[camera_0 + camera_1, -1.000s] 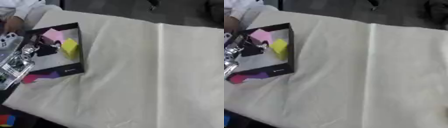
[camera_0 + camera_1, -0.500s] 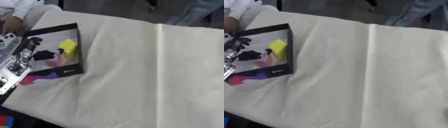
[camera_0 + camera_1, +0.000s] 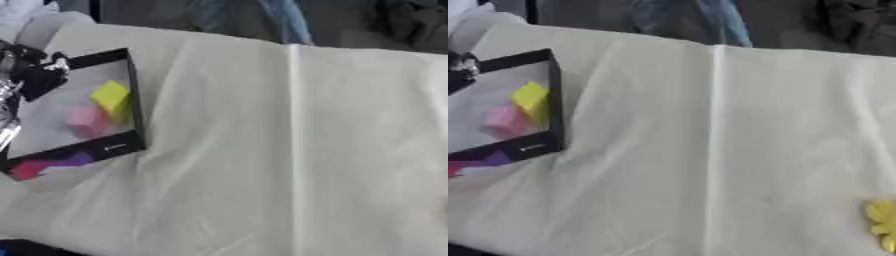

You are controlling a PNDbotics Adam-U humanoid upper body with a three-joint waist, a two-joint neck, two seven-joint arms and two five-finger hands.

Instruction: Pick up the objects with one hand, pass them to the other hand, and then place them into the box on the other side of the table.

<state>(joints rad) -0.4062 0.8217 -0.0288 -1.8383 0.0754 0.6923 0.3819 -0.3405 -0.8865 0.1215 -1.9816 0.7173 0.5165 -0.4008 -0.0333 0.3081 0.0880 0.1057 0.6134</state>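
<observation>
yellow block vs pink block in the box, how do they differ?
Colour: the yellow block is bright yellow, the pink block pale pink. Position: the yellow block lies farther back, against the right wall of the box; the pink block lies nearer and to its left, touching or nearly so. Both lie inside the box, and no hand holds either.

Black box at the table's left edge, blocks inside

The black box (image 3: 551, 100) holds a yellow block (image 3: 531, 100) touching a pink block (image 3: 505, 121). A yellow lumpy object (image 3: 882, 224) lies far right on the cream-covered table (image 3: 710, 150).
</observation>
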